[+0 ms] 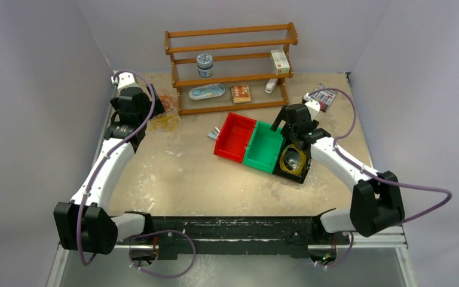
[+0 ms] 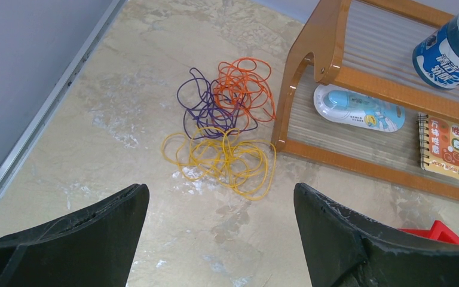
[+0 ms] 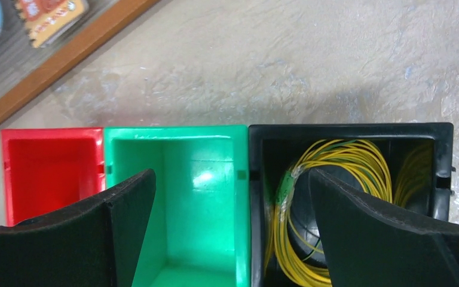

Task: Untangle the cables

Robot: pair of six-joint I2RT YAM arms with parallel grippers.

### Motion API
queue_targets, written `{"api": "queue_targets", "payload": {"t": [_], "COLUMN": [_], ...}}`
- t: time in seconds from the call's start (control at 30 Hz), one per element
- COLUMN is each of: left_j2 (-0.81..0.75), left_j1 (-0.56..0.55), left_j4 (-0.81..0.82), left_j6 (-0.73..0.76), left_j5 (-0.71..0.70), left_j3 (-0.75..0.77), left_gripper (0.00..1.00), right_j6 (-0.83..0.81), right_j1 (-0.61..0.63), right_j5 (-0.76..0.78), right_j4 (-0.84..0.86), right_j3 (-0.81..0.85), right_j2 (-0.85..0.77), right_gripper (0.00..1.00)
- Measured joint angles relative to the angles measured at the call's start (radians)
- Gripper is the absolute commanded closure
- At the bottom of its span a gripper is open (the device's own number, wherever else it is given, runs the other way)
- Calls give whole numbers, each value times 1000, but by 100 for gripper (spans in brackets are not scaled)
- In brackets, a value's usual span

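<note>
Left gripper (image 2: 220,197) spread wide, poised over the table (image 2: 125,72) off the left end of the shelf (image 2: 290,89), clear of the cables (image 2: 224,128). Cables loose on the table just beside the shelf's left foot, in one overlapping tangle: orange loops (image 2: 245,86) farthest back along the shelf's side, purple loops (image 2: 206,110) on their outer side and crossing into them, yellow loops (image 2: 227,158) nearest the front, reaching to the shelf's front corner. Right gripper (image 3: 232,179) spread wide as well, hanging in front of the shelf toward its right end, above a row of three bins set side by side: red bin (image 3: 48,167), green bin (image 3: 179,179), black bin (image 3: 346,131), the red one closest to the shelf's middle. One finger (image 3: 83,239) over the red and green bins, the other over the black bin. Yellow coil (image 3: 340,158) lying inside the black bin. On the shelf's bottom tier, a white-and-blue device (image 2: 358,107) and a small notebook (image 2: 444,146); a blue-labelled bottle (image 2: 448,48) one tier up.
</note>
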Motion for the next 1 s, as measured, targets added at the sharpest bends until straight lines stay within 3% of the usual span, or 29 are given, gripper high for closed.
{"api": "queue_targets", "payload": {"t": [0.4,0.7,1.0], "left_j2": [7,9,10], "left_j1": [8,13,21], "left_j4": [0,0,0], "left_j6": [-1,-1,-1], "left_j5": [5,8,6], "left_j3": [0,0,0], "left_gripper": [10,10,7], "right_j6": [-114,-310,-415], "right_j1": [-87,-116,-129], "right_j5": [-169,-188,-249], "right_j4": [117,338,422], "right_j3": [-15,-14,57], "right_j2": [170,250,291], "right_gripper": [1,1,1]}}
